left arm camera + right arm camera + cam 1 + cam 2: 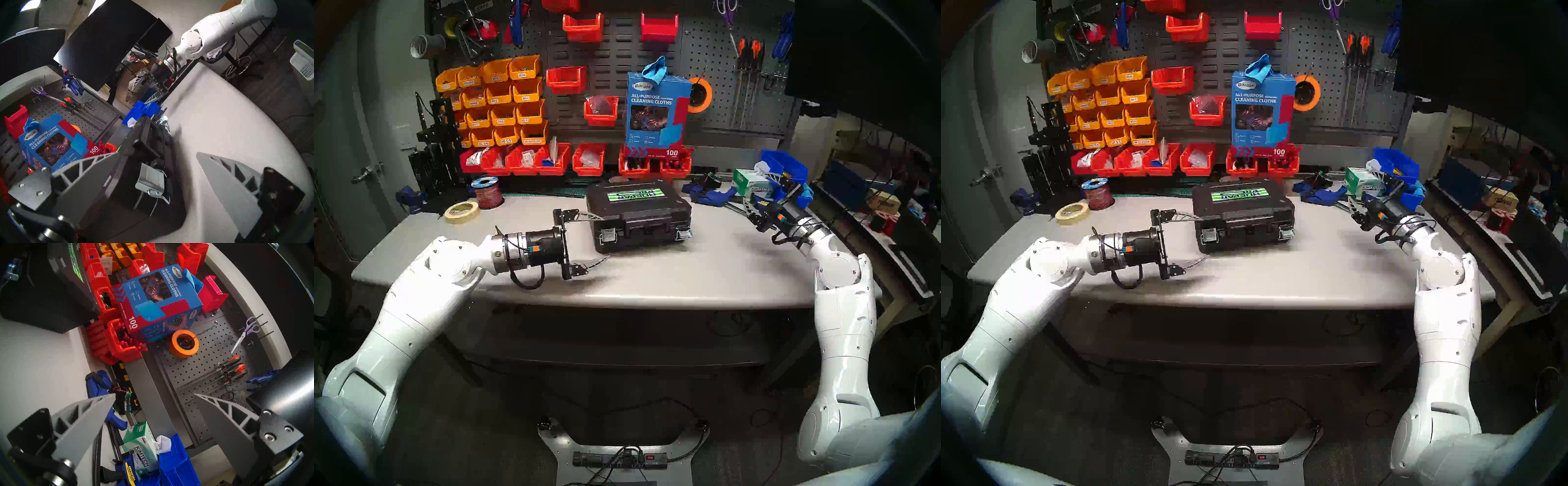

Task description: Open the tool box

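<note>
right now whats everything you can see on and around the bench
tool box: one, black, shut, middle of the table
latches: two, silver, on its front
cleaning cloths box: one, blue and red, upright behind it
red bins: many, along the back and on the pegboard
yellow bins: many, back left wall
masking tape roll: one, cream, table's left
wire spool: one, red, beside it
wipes box: one, green and white, right rear
blue bin: one, right rear
orange tape roll: one, on the pegboard
left tool: open, at the case's left end
right tool: open, holding nothing, far right

Matt black plastic tool box (shiny metal latches).
</note>
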Available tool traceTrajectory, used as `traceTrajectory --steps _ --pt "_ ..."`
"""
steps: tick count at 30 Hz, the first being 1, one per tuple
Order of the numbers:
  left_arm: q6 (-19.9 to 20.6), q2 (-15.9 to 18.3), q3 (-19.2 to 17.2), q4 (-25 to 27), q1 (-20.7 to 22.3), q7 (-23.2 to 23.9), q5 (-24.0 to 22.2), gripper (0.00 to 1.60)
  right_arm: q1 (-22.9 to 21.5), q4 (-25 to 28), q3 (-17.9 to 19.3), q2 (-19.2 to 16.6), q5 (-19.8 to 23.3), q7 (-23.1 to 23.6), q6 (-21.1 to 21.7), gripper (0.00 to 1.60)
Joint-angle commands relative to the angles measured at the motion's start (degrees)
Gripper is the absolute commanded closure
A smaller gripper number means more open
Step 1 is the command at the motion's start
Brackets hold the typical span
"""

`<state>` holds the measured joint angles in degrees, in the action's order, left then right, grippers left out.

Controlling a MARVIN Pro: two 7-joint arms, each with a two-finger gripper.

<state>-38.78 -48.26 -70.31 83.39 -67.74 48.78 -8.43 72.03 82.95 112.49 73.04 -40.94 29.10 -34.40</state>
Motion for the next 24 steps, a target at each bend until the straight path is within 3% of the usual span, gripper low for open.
traceTrajectory --steps 1,24 --pt "1.36 -1.54 -0.75 -0.61 2.3 -2.44 3.42 0.0 -0.85 0.72 -0.05 -0.13 0.02 -0.14 0.05 0.0" --pt "3.58 -2.27 -0.3 1.76 1.39 -2.71 6.3 0.0 -0.88 0.73 0.03 -0.05 -0.04 -0.06 0.02 0.0"
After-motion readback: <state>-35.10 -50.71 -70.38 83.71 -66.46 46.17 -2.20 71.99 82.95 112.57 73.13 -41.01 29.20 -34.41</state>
